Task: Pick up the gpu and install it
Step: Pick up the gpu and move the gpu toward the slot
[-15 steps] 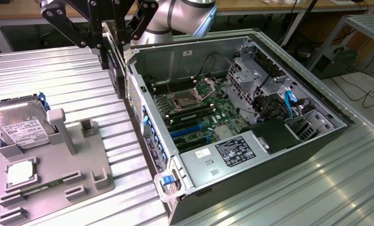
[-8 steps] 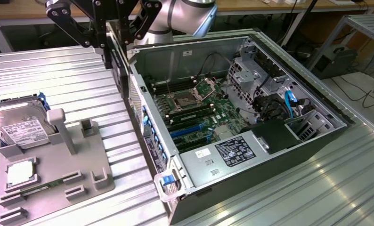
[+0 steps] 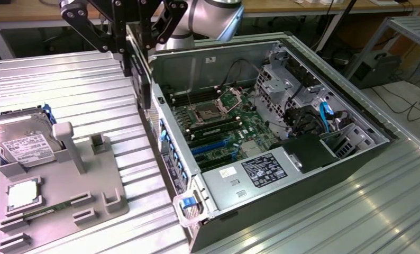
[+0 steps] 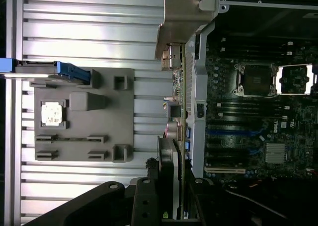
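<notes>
The end effector (image 4: 171, 198) is clamped on the gpu (image 4: 175, 112), holding it edge-on right above the case (image 4: 201, 77) wall, so any tilt could snag the bracket there instead of seating.

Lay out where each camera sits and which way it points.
Exterior view: sits high, off the arm, looking down on the open computer case and the gray tray; the arm and end effector show at the top.
Wrist view: rides on the wrist, looking down past the end effector, which is shut on the graphics card.
Shared: computer case, tray, hard drive, end effector.
</notes>
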`<state>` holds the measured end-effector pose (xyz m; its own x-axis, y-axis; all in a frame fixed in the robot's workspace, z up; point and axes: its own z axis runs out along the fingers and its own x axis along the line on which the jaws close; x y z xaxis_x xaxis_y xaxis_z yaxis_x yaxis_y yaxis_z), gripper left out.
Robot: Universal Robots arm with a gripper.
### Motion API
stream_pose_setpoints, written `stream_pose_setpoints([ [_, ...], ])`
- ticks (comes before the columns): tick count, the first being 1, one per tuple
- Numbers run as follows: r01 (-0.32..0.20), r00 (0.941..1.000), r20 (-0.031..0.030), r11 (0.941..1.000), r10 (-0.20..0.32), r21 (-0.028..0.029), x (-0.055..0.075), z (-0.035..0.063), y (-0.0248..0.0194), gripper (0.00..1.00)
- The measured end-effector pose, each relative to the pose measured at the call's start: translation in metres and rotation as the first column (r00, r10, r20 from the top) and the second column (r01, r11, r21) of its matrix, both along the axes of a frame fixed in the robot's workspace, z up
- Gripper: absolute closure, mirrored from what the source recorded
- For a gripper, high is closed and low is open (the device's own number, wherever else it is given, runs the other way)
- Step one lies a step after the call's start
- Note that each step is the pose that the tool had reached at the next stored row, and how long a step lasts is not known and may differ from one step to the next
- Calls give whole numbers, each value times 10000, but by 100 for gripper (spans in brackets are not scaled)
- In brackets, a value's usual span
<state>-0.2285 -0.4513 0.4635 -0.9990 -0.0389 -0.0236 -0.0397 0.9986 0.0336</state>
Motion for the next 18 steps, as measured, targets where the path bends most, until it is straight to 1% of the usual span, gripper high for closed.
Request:
stream_pose_setpoints([
  [18,-6,10000,-1,10000,6,0,144,0,0,72],
])
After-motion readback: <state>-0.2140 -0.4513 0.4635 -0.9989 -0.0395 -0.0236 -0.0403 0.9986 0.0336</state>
